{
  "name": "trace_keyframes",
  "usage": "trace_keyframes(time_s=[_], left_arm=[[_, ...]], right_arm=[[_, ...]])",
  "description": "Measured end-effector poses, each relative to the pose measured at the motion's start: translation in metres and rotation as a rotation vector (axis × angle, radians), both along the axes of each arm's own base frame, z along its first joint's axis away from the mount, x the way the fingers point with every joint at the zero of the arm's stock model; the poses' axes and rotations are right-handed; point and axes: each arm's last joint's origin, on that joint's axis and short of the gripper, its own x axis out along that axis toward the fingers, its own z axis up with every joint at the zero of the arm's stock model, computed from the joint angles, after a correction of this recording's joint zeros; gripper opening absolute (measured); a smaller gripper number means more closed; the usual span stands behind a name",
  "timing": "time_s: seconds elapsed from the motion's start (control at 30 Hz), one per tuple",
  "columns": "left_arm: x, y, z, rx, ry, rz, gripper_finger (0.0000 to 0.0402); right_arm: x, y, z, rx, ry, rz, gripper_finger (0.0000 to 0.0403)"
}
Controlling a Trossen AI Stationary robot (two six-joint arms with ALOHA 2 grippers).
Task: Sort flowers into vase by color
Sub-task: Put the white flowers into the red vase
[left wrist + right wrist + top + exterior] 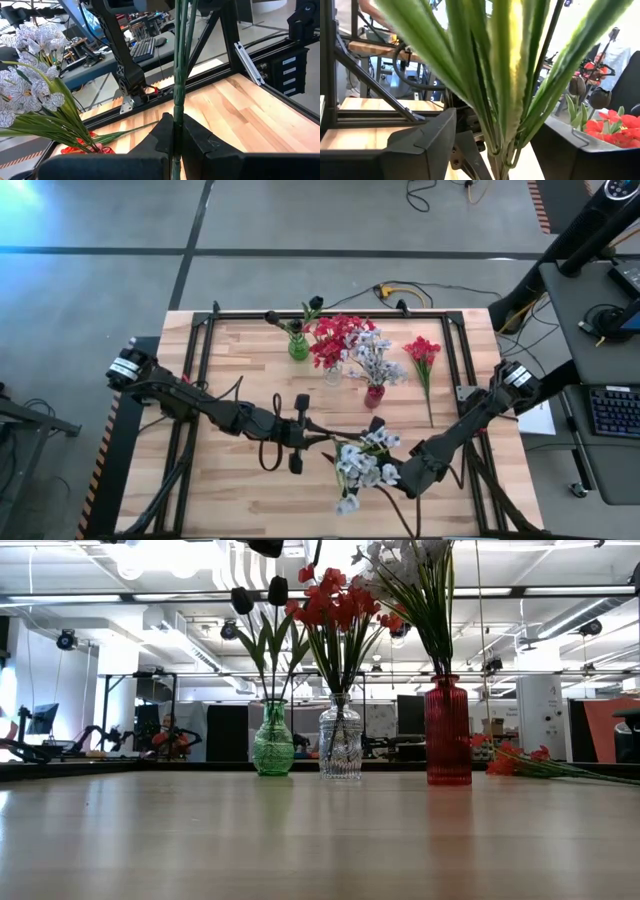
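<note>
The left tool (174, 137) is clenching the green stem of a pale blue-white spray (362, 465), holding it above the near middle of the tabletop (240, 340). In the left wrist view the stem (178, 75) is running upright between the fingers (200, 140), so its long axis is crossing the line of that tool. In the high view the blossoms are sitting at the far end of the stem, right beside the right tool (405, 477).

The right tool is standing with its fingers parted on either side of the leafy part of the same spray (495, 75); whether they are pressing on it I cannot tell. It looks like a handover between the two arms, with the right arm nearer the blossoms and the left arm holding the bare stem end.

Beyond both tools, toward the far edge, three vases are standing in a row: a green vase (298, 346) with dark buds (262, 595), a clear vase (340, 745) with red blossoms (335, 338), and a red vase (374, 394) already holding pale blue-white blossoms (375, 358). The red vase is lying closest to the held spray and is probably its destination. The blossoms crowding its mouth are likely to be in the way of the incoming stem. A loose red spray (423, 360) is lying on the tabletop beyond the right tool, well apart from the vases, not yet sorted.
</note>
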Motion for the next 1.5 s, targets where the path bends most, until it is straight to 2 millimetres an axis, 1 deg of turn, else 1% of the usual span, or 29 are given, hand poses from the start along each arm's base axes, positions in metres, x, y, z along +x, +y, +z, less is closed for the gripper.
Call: trace_keyframes(time_s=[0.17, 0.5, 0.6, 0.7, 0.87, 1.0, 1.13, 1.23, 1.3, 1.4, 1.5], left_arm=[[0.0, 0.0, 0.0, 0.0, 0.0, 0.0, 0.0002], [0.0, 0.0, 0.0, 0.0, -0.001, -0.001, 0.0015], [0.0, -0.001, 0.0, -0.005, 0.003, -0.006, 0.0022], [-0.001, -0.002, -0.001, -0.006, 0.013, -0.037, 0.0042], [-0.002, -0.001, -0.002, 0.002, 0.037, -0.029, 0.0108], [-0.007, 0.003, -0.002, 0.029, 0.09, 0.032, 0.0165], [-0.014, 0.008, 0.004, 0.036, 0.121, 0.11, 0.0206], [-0.021, 0.01, 0.012, 0.023, 0.123, 0.127, 0.0222], [-0.025, 0.012, 0.017, 0.012, 0.12, 0.128, 0.0226], [-0.031, 0.014, 0.022, -0.007, 0.135, 0.133, 0.0226], [-0.038, 0.017, 0.026, -0.019, 0.156, 0.146, 0.0223]], right_arm=[[-0.001, 0.0, 0.001, -0.009, 0.002, 0.0, 0.0177], [-0.002, -0.001, 0.005, -0.011, -0.002, -0.001, 0.0042], [-0.005, -0.001, 0.008, -0.01, -0.006, 0.004, 0.0017], [-0.009, -0.001, 0.013, 0.004, -0.017, 0.011, 0.0017], [-0.022, -0.01, 0.025, 0.055, 0.002, -0.037, 0.0018], [-0.043, -0.027, 0.035, 0.12, 0.055, -0.112, 0.0018], [-0.069, -0.053, 0.044, 0.228, 0.092, -0.159, 0.0018], [-0.089, -0.074, 0.046, 0.283, 0.125, -0.214, 0.0018], [-0.099, -0.084, 0.046, 0.308, 0.14, -0.245, 0.0018], [-0.108, -0.091, 0.046, 0.326, 0.156, -0.265, 0.0018], [-0.11, -0.092, 0.045, 0.339, 0.163, -0.257, 0.0018]])
